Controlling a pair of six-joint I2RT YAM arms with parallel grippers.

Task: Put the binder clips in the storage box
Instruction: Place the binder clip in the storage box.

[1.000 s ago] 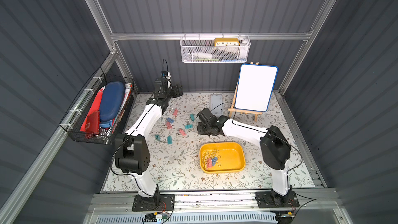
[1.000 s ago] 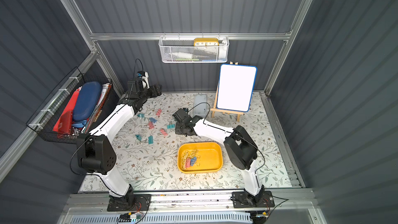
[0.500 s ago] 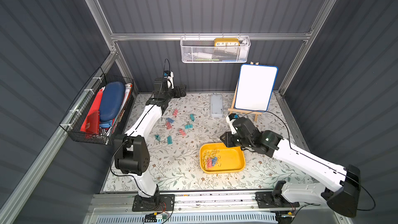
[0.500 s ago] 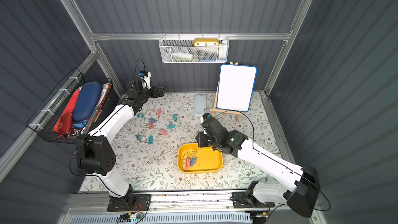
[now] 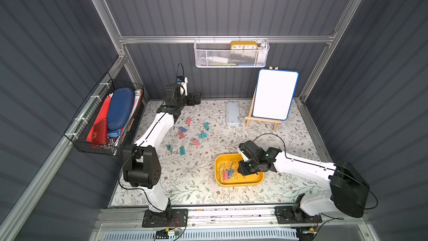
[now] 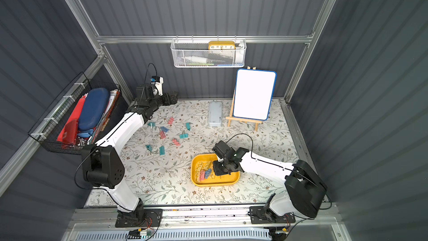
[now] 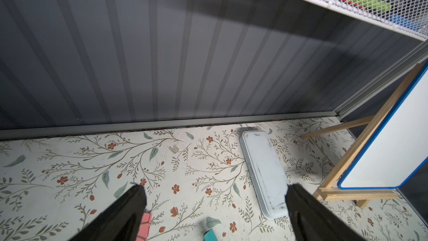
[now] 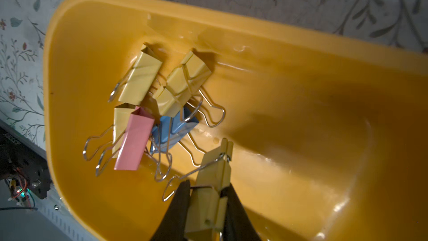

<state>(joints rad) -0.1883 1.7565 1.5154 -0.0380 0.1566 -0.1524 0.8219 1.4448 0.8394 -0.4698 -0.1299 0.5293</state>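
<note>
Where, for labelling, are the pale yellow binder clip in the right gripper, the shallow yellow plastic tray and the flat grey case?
Pale yellow binder clip (image 8: 214, 175): right wrist view, body.
Shallow yellow plastic tray (image 5: 240, 183): in a top view, near wall.
Flat grey case (image 5: 232, 113): in a top view, lid.

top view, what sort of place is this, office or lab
Probably a robot test cell dressed as a desk: ribbed grey wall panels in an aluminium frame enclose a floral mat, two arms are bolted to a front rail, and a whiteboard stands at the back.
</note>
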